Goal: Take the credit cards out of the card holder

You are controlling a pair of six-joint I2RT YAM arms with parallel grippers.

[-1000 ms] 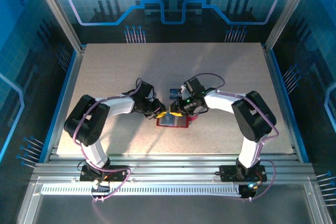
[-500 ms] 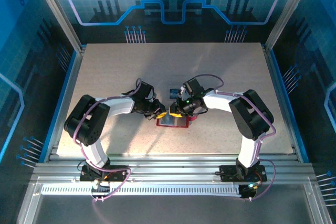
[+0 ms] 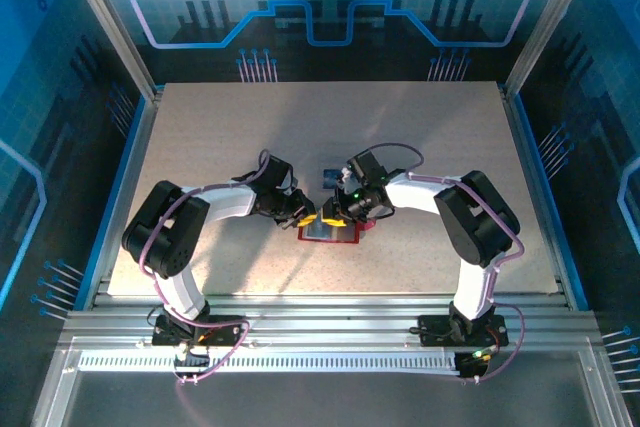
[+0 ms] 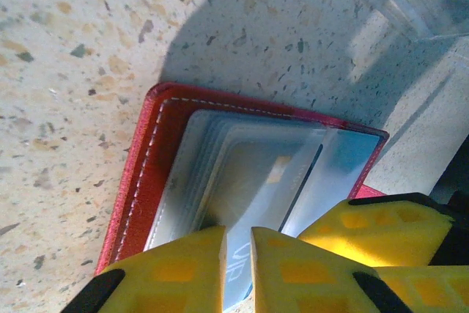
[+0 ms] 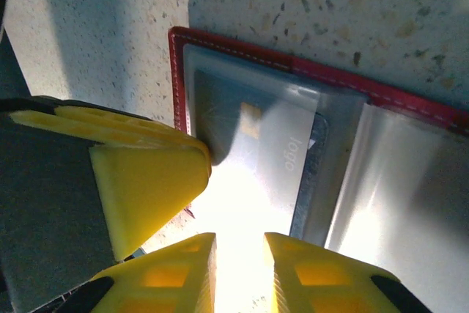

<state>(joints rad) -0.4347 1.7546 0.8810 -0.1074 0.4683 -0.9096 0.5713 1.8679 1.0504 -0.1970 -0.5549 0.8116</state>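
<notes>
Right fingers (image 5: 176, 273) near card (image 5: 267, 148) printed "logo".

A pale speckled surface (image 3: 250, 117), terrazzo-like up close, sits inside an enclosure. Blue wall panels (image 3: 40, 147) printed with grid and circuit patterns close the left, right and back sides, framed by slanting aluminium posts (image 3: 108, 22). Grooved aluminium rails (image 3: 330, 332) run along the near edge. Strong light casts hard shadows and glare.

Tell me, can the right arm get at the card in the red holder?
Probably yes. The right arm has its jaws at the open card holder, and the card lies ahead of them with nothing between. The left arm's yellow finger crowds one side.
</notes>
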